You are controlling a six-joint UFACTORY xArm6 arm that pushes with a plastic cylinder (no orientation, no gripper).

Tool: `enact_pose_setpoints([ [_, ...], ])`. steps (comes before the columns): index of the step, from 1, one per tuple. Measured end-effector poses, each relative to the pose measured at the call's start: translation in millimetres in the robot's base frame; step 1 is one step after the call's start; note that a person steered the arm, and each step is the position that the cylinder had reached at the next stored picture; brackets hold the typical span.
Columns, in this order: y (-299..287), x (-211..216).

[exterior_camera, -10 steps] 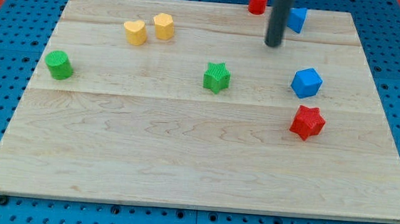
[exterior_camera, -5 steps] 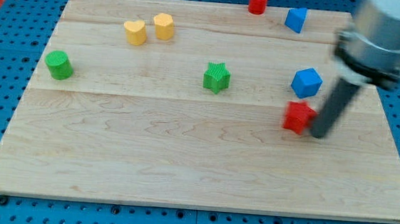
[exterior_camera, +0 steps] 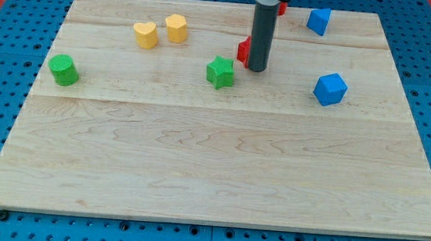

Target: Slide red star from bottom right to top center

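The red star (exterior_camera: 243, 50) lies in the upper middle of the wooden board (exterior_camera: 211, 174), mostly hidden behind my dark rod. My tip (exterior_camera: 256, 68) rests on the board touching the star's right side. The green star (exterior_camera: 220, 72) sits just below and to the left of the red star, close to it.
A red cylinder (exterior_camera: 281, 8) peeks out behind the rod at the top edge. A blue block (exterior_camera: 319, 21) sits top right, a blue cube (exterior_camera: 330, 89) at the right. A yellow heart (exterior_camera: 145, 34) and yellow block (exterior_camera: 176, 28) lie upper left. A green cylinder (exterior_camera: 64, 70) sits at the left.
My rod swept from the right side up and left to the upper middle, pushing the red star with it. The green star shifted slightly left and up.
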State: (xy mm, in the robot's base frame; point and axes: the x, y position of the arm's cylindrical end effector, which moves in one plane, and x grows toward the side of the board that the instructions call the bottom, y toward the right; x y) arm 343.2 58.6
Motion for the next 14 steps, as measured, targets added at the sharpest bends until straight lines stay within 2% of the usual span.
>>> enact_pose_setpoints([
  [1, -66, -1],
  [2, -55, 7],
  [3, 23, 11],
  [4, 47, -13],
  [6, -112, -23],
  [8, 3, -19],
  [9, -29, -48],
  [12, -103, -43],
  [13, -69, -38],
  [14, 27, -40],
])
